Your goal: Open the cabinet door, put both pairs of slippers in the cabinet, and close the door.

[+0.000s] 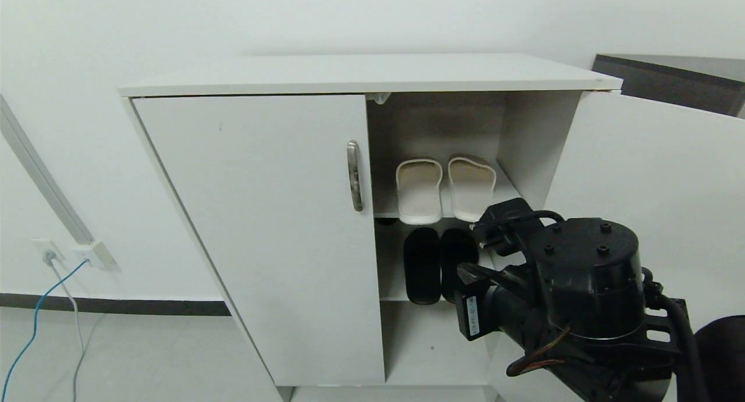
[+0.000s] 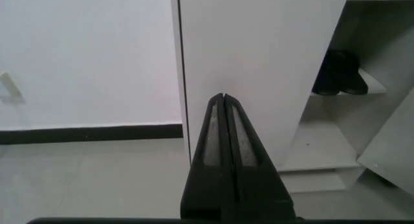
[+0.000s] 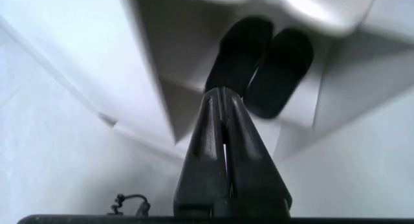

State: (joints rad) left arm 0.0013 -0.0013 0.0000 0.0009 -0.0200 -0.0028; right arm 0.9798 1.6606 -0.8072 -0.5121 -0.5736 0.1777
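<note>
Already both pairs sit in the cabinet (image 1: 361, 73): white slippers (image 1: 445, 188) up top, black slippers (image 1: 439, 263) below. Door (image 1: 652, 204) open, needs shutting. L gripper (image 2: 224, 107) & R gripper (image 3: 223, 101) fingers pressed together, holding nothing

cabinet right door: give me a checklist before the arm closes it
1. Cream foam slippers on the upper shelf: ok.
2. Black slippers on the shelf below: ok.
3. Slipper heels clear of the door's swing: cannot tell.
4. Right gripper shut, empty: ok.
5. Left gripper shut, empty, facing the closed white left door: ok.
6. White right door closed: not ok, it stands open.
</note>
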